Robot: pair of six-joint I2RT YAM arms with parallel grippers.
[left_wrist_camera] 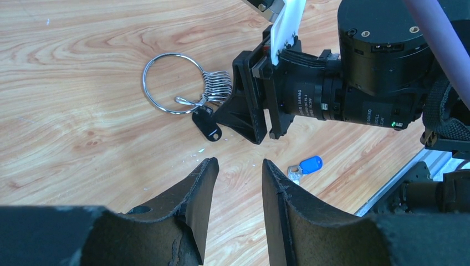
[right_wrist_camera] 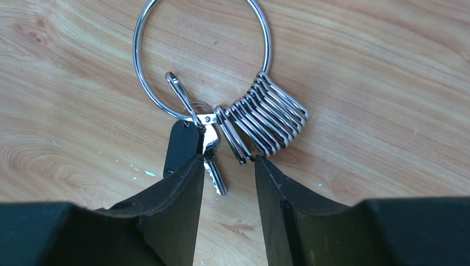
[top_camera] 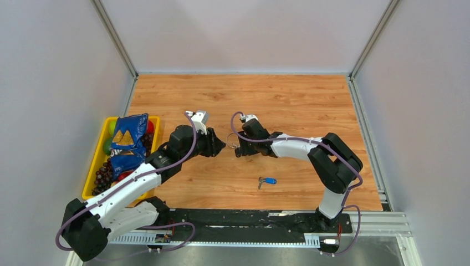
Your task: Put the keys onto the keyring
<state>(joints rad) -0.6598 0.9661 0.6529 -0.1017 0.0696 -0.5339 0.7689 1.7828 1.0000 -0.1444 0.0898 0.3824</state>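
Note:
The keyring [right_wrist_camera: 135, 50] is a wide silver wire ring lying flat on the wooden table, with a bunch of small silver clips [right_wrist_camera: 271, 113]. A black tag [right_wrist_camera: 182, 145] and a plain silver key [right_wrist_camera: 215, 169] hang from it by a clasp. My right gripper [right_wrist_camera: 228, 159] is open just short of the ring, the silver key's blade lying by its left finger. In the left wrist view the keyring [left_wrist_camera: 145, 94] and black tag [left_wrist_camera: 208, 124] lie ahead of my open, empty left gripper [left_wrist_camera: 239, 163]. A blue-tagged key [left_wrist_camera: 310, 164] lies loose, also in the top view [top_camera: 268, 180].
A yellow bin [top_camera: 91, 177] at the left edge holds a blue snack bag [top_camera: 127, 141], grapes and fruit. The two grippers face each other closely mid-table [top_camera: 219, 145] [top_camera: 238, 148]. Grey walls enclose the table. A black rail runs along the near edge.

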